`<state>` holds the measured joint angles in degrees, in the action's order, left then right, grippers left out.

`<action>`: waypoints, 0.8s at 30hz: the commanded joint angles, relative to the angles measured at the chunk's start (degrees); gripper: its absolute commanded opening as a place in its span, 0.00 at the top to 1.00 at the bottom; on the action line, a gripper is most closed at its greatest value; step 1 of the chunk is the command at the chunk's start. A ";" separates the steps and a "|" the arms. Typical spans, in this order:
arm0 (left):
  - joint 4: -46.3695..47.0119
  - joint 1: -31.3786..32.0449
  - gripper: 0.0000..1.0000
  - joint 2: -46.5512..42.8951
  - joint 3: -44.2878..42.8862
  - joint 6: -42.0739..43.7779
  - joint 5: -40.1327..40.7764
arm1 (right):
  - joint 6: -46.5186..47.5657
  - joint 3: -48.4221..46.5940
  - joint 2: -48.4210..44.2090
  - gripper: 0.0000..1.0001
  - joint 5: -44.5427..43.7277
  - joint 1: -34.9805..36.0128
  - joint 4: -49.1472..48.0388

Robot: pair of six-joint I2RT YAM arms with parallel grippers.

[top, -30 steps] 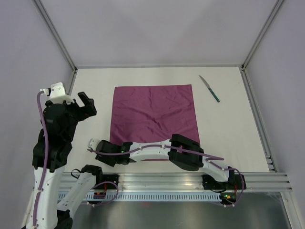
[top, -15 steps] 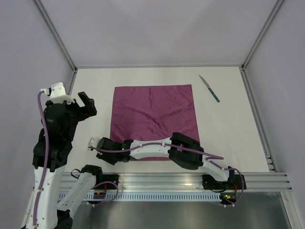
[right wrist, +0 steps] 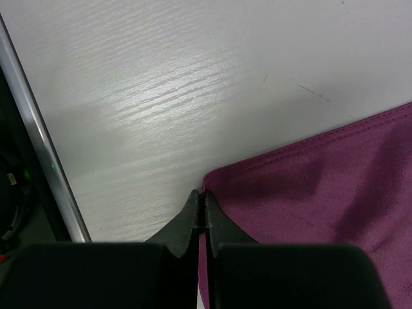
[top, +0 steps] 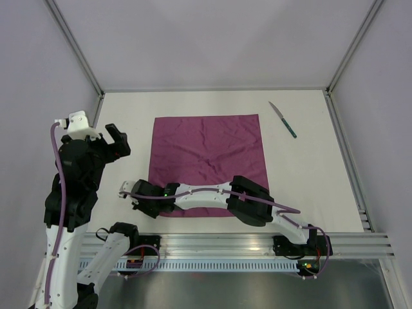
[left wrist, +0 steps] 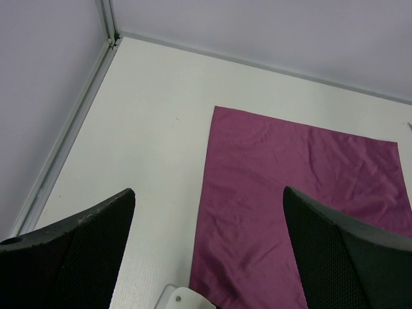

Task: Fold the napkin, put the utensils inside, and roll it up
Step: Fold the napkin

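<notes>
Pinching the napkin (top: pixel 209 161) by its lower-left corner, the right end effector (right wrist: pixel 201 201) seems ready to fold; the left end effector (left wrist: pixel 205 193) hangs spread.

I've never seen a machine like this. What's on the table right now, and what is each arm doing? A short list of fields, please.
napkin: plum-purple, spread flat, faintly creased
knife: teal handle, lying on the table beyond the napkin's far right corner, apart from it
right tool: shut, pinching the napkin's near left corner
left tool: open, raised at the left, holding nothing
folding: not yet done
</notes>
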<state>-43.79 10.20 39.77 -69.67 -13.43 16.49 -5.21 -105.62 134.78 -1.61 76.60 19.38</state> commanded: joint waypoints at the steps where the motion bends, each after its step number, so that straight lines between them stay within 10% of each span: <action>1: 2.04 -0.26 0.00 0.05 -2.22 2.18 0.74 | -1.46 -4.84 1.10 0.99 1.43 -0.22 5.22; 12: 2.31 -0.18 0.00 0.13 -7.67 1.48 0.65 | -3.14 -21.02 5.05 1.00 3.54 -0.92 9.80; 24: 4.24 -0.26 0.00 0.92 -7.32 1.30 -1.11 | -0.33 -16.03 -1.97 0.99 5.65 -10.31 7.96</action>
<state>-41.91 10.20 39.81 -75.90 -13.45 16.40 -6.46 -123.35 138.21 4.14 69.97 26.81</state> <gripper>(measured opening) 0.993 0.013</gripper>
